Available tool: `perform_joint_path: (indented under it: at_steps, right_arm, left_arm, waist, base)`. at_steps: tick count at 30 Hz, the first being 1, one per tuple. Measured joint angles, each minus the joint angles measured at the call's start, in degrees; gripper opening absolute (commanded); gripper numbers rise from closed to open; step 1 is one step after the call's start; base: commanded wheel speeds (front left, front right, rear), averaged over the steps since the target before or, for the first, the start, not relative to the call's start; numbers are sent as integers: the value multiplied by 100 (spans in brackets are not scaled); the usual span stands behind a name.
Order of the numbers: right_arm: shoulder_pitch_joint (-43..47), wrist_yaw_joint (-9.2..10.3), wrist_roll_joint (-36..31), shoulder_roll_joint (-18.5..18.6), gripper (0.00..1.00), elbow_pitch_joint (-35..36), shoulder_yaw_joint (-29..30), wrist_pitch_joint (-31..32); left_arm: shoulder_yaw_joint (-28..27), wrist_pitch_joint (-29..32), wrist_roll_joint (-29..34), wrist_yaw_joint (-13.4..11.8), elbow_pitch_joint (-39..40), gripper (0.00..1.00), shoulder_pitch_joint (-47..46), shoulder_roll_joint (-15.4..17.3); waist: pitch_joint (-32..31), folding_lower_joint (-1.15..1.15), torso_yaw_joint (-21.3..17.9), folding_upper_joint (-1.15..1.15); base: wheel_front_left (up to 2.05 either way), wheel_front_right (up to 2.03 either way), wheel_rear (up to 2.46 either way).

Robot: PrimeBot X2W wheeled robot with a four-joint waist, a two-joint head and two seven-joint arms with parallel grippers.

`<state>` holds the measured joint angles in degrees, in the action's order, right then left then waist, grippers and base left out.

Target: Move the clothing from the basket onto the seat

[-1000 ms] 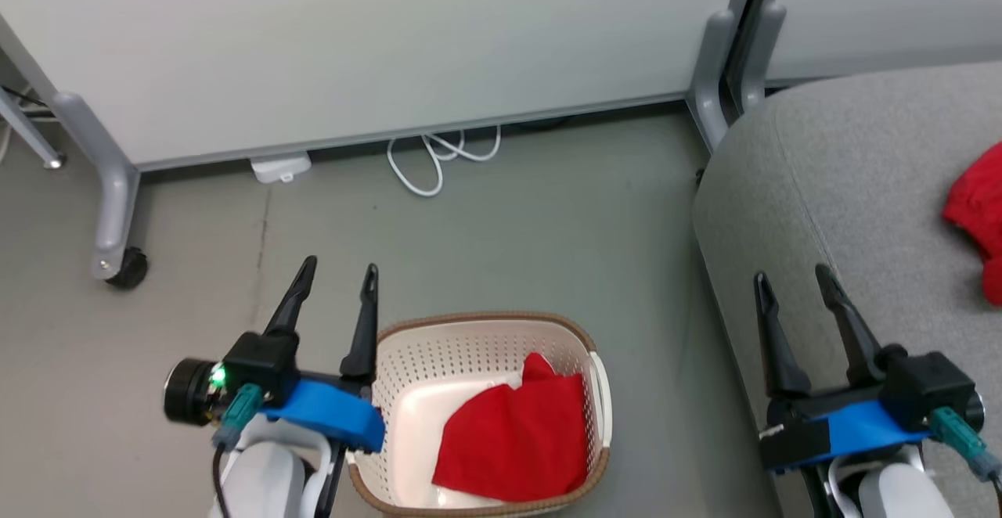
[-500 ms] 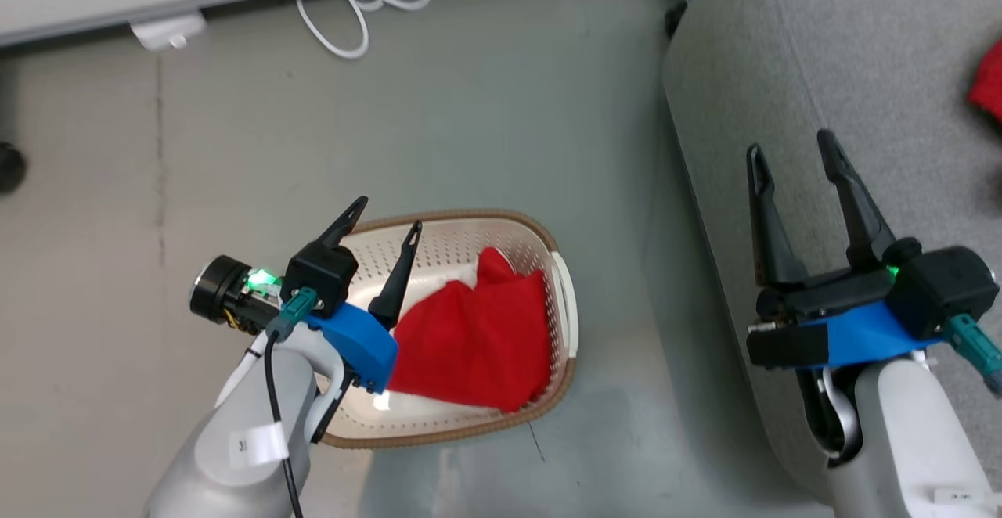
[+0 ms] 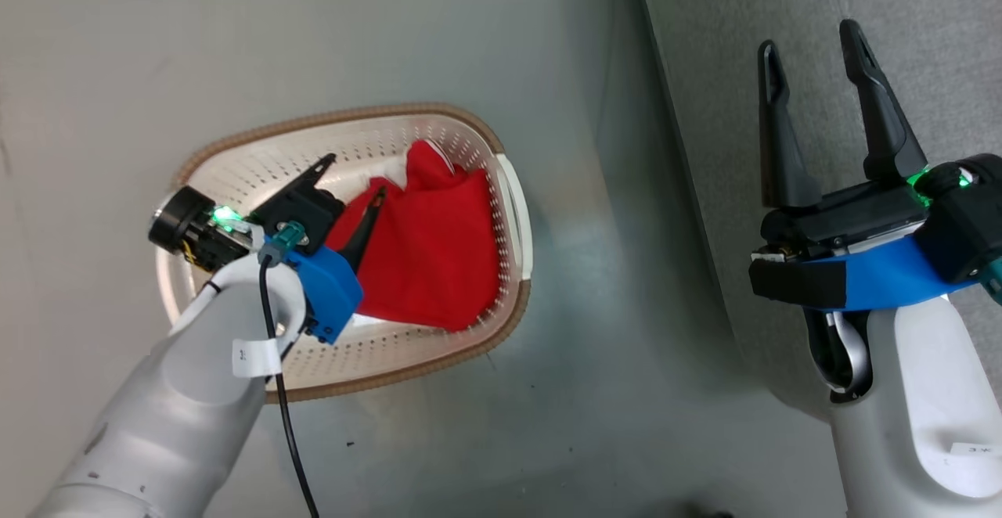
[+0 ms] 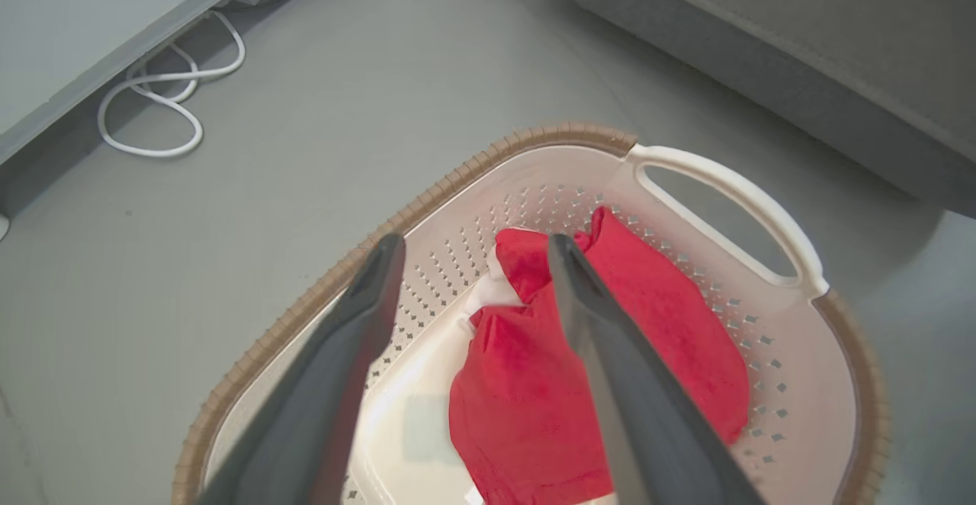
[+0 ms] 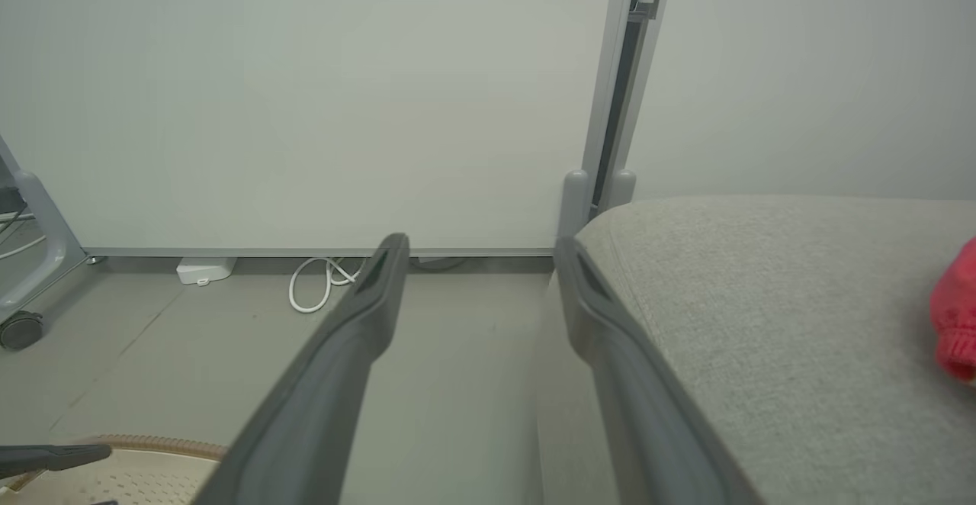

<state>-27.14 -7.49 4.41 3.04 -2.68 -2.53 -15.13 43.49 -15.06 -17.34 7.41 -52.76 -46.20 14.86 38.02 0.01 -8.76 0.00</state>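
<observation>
Clothing [image 3: 438, 252]: red, crumpled, w/ white trim, in basket [image 3: 368, 138].

A cream oval basket [image 3: 258, 160] with perforated walls, a brown woven-look rim and a white handle [image 3: 518, 217] stands upright on the floor [image 3: 595, 393], near the grey fabric sofa [image 3: 704, 9] but not touching it. A crumpled red garment [image 3: 434, 248] with a little white showing at its upper edge lies inside, heaped toward the handle side, so the pale bottom is bare on the other side. Another red piece [image 5: 955, 313] lies on the sofa's seat, cut off by the frame edge.
</observation>
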Motion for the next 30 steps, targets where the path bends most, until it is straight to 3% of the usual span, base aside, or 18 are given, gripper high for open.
perform_joint_path:
  at_steps: [16,30]
  right_arm:
    - [-292,0,122,-8,100,515,-138,1]
    - [-416,0,174,-8,100,934,-299,0]
  left_arm:
    - [1424,140,-651,1,-1240,100,-1104,271]
    - [2105,651,-1172,1,-1668,100,-1734,504]
  waist:
    - [1346,0,-450,0]
    - [2220,-1,-663,0]
  base:
    - [0,0,0]
    - [0,0,0]
